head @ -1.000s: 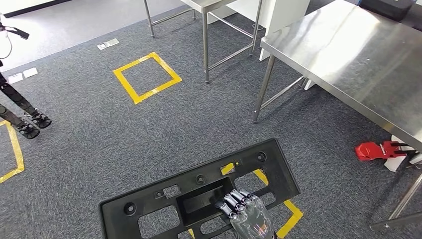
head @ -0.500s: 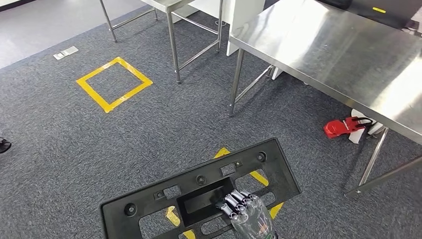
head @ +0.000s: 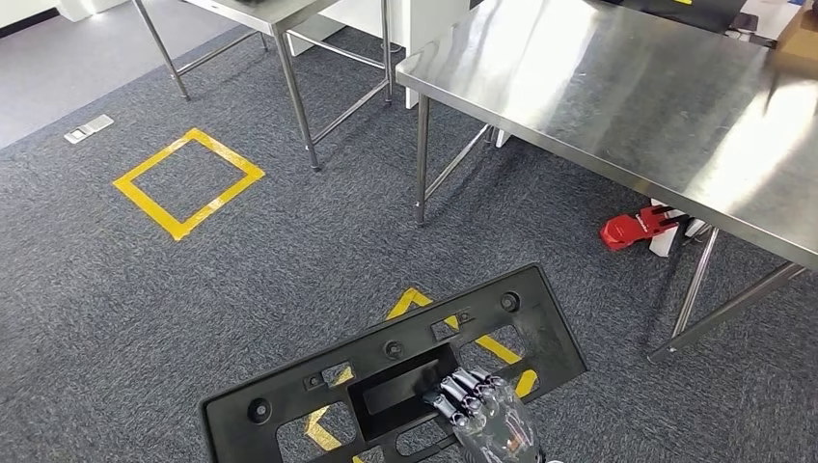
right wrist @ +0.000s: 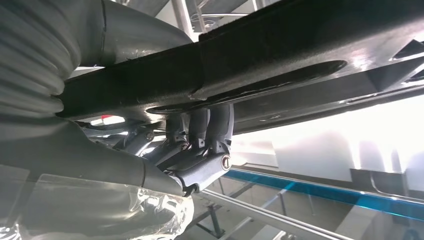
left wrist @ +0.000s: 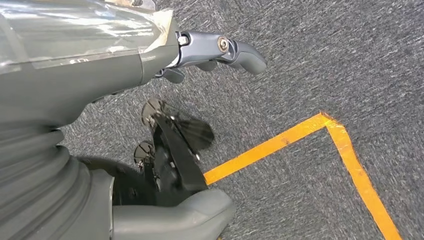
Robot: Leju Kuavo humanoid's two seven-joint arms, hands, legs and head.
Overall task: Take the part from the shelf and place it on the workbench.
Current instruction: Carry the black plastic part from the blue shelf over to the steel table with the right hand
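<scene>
The part is a long black plastic panel [head: 386, 376] with cut-outs and screw holes, held flat above the carpet at the bottom of the head view. My right hand [head: 487, 424] grips its near edge, fingers hooked into the central recess. In the right wrist view the fingers [right wrist: 207, 135] wrap the black panel [right wrist: 280, 65] from one side and the thumb presses the other. The steel workbench [head: 617, 106] stands ahead to the right, its top bare except at the far end. My left hand [left wrist: 210, 55] hangs over the grey carpet, holding nothing, with a wide gap between its fingers and thumb.
A red tool [head: 632, 227] lies on the carpet under the workbench by a leg. A second steel table [head: 275, 19] stands at the back left. Yellow tape squares [head: 188, 181] mark the carpet, one partly under the panel.
The whole view has swung: the workbench, red tool and tape squares have slid left. The panel stays in my right hand in the same place.
</scene>
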